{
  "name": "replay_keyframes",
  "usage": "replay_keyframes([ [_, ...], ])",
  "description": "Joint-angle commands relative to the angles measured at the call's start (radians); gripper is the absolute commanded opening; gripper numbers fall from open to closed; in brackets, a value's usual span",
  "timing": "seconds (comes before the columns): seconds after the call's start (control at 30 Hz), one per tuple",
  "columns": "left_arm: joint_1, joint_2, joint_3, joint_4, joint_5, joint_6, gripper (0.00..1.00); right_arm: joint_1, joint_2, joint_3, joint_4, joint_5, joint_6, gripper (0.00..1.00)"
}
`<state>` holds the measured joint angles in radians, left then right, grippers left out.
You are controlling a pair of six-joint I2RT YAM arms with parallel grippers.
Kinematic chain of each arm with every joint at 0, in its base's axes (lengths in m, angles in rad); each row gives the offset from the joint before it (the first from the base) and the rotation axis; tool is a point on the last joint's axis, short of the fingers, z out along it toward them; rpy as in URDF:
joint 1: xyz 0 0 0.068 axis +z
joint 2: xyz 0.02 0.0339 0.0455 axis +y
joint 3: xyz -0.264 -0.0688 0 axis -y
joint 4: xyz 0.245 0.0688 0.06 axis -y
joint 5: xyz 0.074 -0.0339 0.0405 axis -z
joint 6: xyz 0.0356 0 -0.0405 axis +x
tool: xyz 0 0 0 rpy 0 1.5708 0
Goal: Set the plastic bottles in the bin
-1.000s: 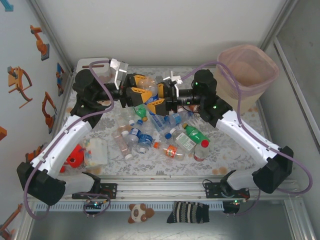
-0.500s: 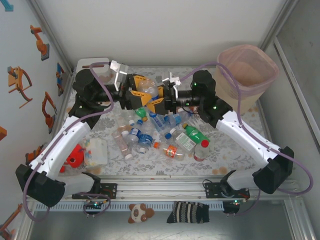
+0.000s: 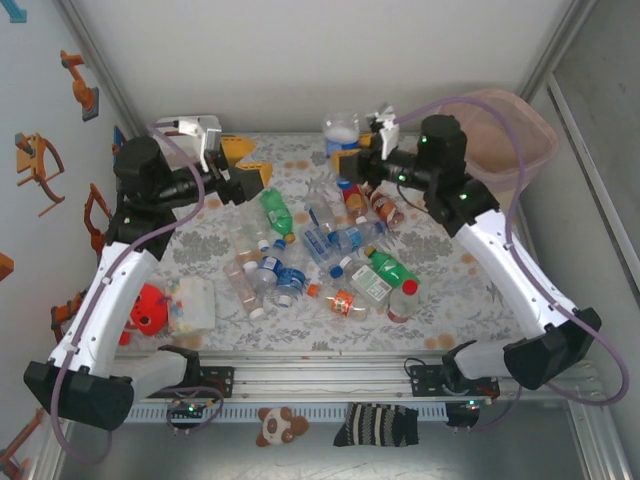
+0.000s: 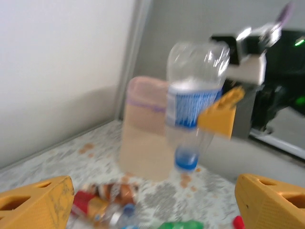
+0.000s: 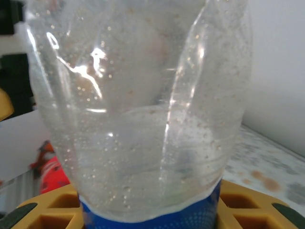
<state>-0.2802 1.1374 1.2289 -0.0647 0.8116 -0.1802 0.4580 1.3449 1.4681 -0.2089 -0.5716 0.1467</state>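
Observation:
My right gripper is shut on a clear plastic bottle with a blue label, held above the back of the table, left of the bin. From the left wrist this bottle hangs cap down in front of the beige-pink bin. Up close, the bottle sits between yellow fingers of the right gripper. My left gripper stands open and bare at the back left; its yellow fingertips frame the left wrist view. Several more bottles lie mid-table.
A clear boxy container with a red object sits at the near left. A white box stands in the back left corner. Loose bottles reach toward the front rail. Walls close in on three sides.
The left gripper opened, let go of the clear bottle and drew back to the left. The right gripper closed on that bottle and carried it up toward the back right.

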Motion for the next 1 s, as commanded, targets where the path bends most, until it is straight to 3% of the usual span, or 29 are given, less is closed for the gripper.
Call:
replay_keyframes([
  [0.0, 0.043, -0.01, 0.011, -0.186, -0.097, 0.131, 0.87, -0.079, -0.002, 0.061, -0.076, 0.17, 0.032, 0.42],
  [0.13, 0.103, -0.032, -0.043, -0.206, -0.093, 0.171, 0.87, -0.134, 0.022, 0.13, -0.18, 0.32, -0.025, 0.43],
  [0.2, 0.107, -0.04, -0.068, -0.216, -0.165, 0.194, 0.86, -0.17, 0.04, 0.184, -0.23, 0.382, -0.053, 0.43],
  [0.33, 0.11, -0.048, -0.122, -0.171, -0.253, 0.193, 0.86, -0.239, 0.082, 0.299, -0.338, 0.47, -0.112, 0.43],
  [0.5, 0.118, -0.027, -0.159, -0.141, -0.253, 0.196, 0.85, -0.345, 0.144, 0.41, -0.44, 0.547, -0.176, 0.43],
  [0.7, 0.125, -0.016, -0.139, -0.184, -0.242, 0.21, 0.84, -0.455, 0.273, 0.532, -0.533, 0.571, -0.197, 0.43],
  [0.97, 0.132, -0.017, -0.144, -0.202, -0.255, 0.23, 0.84, -0.518, 0.533, 0.757, -0.792, 0.578, -0.254, 0.41],
])
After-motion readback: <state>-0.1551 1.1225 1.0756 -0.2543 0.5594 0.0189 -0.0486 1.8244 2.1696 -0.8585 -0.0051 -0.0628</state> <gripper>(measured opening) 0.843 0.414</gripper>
